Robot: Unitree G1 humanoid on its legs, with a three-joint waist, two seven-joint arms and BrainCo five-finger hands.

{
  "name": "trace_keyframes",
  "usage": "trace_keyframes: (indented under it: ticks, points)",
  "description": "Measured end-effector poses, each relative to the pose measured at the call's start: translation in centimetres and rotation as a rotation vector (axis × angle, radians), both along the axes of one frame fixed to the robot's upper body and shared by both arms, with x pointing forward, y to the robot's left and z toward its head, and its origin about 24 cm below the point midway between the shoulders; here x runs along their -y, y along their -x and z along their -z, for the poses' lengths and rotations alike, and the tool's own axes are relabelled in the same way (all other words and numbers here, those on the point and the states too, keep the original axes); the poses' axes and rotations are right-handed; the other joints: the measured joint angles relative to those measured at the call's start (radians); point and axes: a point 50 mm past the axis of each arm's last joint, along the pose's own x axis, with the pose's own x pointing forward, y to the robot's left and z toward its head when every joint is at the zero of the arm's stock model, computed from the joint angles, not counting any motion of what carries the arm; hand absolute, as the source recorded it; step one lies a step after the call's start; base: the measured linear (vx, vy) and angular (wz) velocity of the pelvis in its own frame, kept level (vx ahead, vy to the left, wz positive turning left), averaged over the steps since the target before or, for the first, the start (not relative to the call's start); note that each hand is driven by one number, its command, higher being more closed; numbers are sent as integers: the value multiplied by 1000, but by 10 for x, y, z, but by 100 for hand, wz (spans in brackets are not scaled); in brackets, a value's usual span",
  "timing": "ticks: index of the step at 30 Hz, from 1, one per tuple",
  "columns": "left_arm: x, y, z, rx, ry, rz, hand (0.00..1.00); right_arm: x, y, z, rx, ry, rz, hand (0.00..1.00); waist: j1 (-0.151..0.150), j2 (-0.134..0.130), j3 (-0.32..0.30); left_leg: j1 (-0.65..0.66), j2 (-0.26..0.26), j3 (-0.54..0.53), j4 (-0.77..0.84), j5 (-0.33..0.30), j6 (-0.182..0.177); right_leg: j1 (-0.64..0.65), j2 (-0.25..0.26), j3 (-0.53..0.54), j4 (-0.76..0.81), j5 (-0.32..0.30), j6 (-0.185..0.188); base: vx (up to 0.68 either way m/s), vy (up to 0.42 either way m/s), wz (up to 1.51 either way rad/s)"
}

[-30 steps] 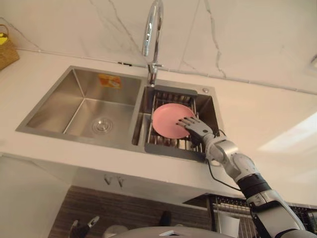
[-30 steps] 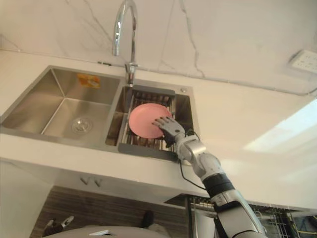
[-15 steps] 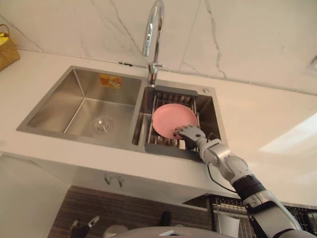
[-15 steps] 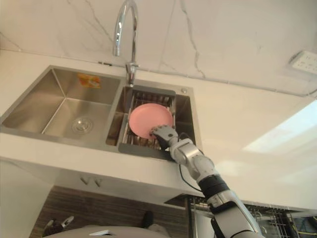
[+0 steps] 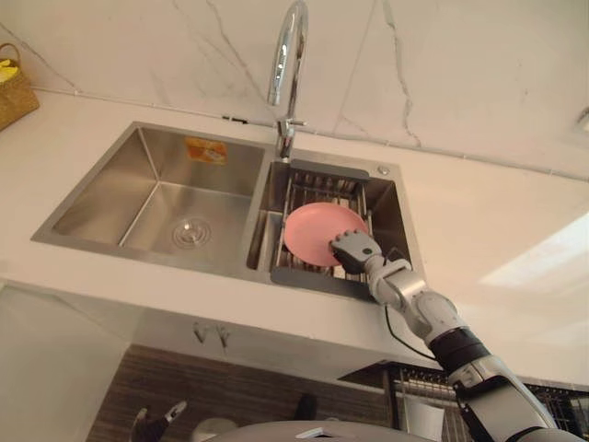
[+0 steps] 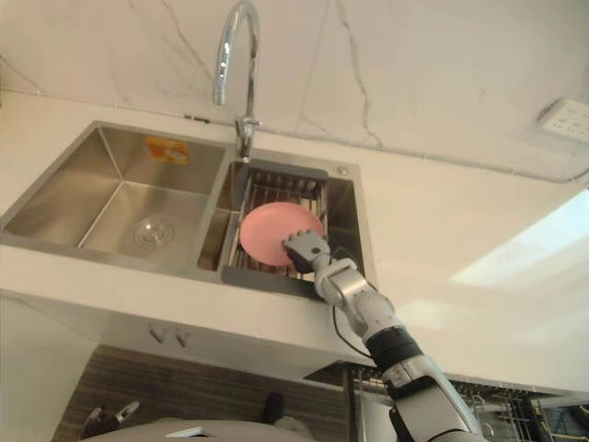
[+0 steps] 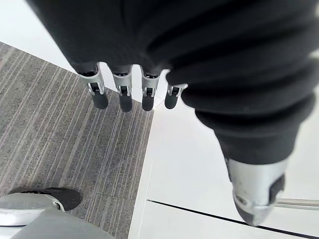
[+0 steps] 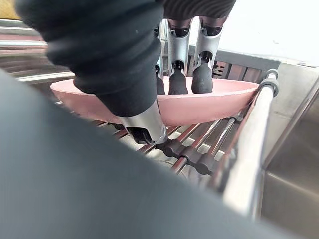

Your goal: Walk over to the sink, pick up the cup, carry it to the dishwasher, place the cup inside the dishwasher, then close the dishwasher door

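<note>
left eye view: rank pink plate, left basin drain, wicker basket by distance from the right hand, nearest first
1. pink plate: gripped by the right hand, on the rack.
2. drain: floor of the left basin.
3. wicker basket: far left.

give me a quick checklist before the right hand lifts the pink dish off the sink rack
1. Grip on pink dish: ok, right hand has its fingers over the rim and its thumb under it.
2. Dish free of rack: not ok, it rests on the rails.
3. Path upward: likely ok, faucet rises at the rack's far edge.
4. Matches task: not ok, it is a shallow dish, no cup.
5. Other arm: ok, left hand open, hanging over the floor, holding nothing.
</note>
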Motion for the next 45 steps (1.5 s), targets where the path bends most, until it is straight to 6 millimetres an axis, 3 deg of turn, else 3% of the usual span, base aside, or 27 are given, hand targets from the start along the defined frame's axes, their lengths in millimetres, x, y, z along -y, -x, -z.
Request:
trace_keyframes:
  ticks: [12, 24, 30, 33, 35, 39, 41, 42, 44, 45]
  points:
    - [-1, -1, -1, 14, -19, -10, 0, 24, -4, -19, 167, -150, 131, 100, -6, 1, 1, 1, 0, 1, 0, 0, 0, 0, 0, 1, 0, 0, 0, 0, 0, 0]
    - [-3, 1, -2, 20, -24, -28, 0, 24, -4, -38, 232, -230, 114, 100, -15, 6, 3, 2, 1, 2, 0, 0, 0, 0, 2, 2, 0, 0, 0, 0, 0, 0]
    - [-2, 2, -1, 13, -30, -14, 0, 41, 2, -56, 286, -293, 177, 100, -30, 11, 7, 28, 1, -14, 0, 1, 0, 31, 0, -6, 6, -6, 5, 6, 5, 6]
    - [2, 11, -1, 12, -33, -7, 0, 46, 4, -65, 296, -293, 162, 100, -16, 20, 8, 47, -27, -45, 68, -17, 25, 40, 2, 76, 7, -2, 6, 25, 74, -63]
    - [6, 17, 0, 4, -22, -38, 0, 39, 1, -79, 339, -295, 95, 100, -10, 41, 15, 26, -28, -51, 143, -78, 25, 9, 22, 181, 4, 21, 7, -85, 48, -132]
    - [1, 7, -2, 27, -29, -26, 0, 48, 1, -82, 365, -272, 128, 100, -33, 43, 31, 17, -41, 12, 188, -134, 49, -26, 29, 275, 7, 62, 23, -135, 88, -83]
    - [2, -1, -3, 53, -25, -9, 0, 54, 2, -90, 397, -302, 150, 100, -36, 46, 33, -24, -41, 68, 271, -175, 59, -59, 38, 324, 7, 77, 17, -196, 148, -102]
    - [1, -3, -4, 60, -29, -5, 0, 57, 2, -94, 414, -310, 166, 100, -32, 40, 39, -43, -33, 132, 306, -186, 70, -90, 43, 291, 4, 24, -15, -137, 96, -113]
    - [3, -1, -3, 47, -23, -14, 0, 56, 2, -97, 423, -313, 154, 100, -22, 76, 43, -36, 7, 197, 271, -169, 89, -114, 37, 188, 55, -45, -43, -139, 60, -120]
    - [3, 3, -3, 39, -23, -34, 0, 53, 1, -101, 437, -315, 129, 100, -13, 80, 43, -27, 25, 264, 237, -152, 88, -180, -5, 60, 257, -93, -86, -143, 67, -118]
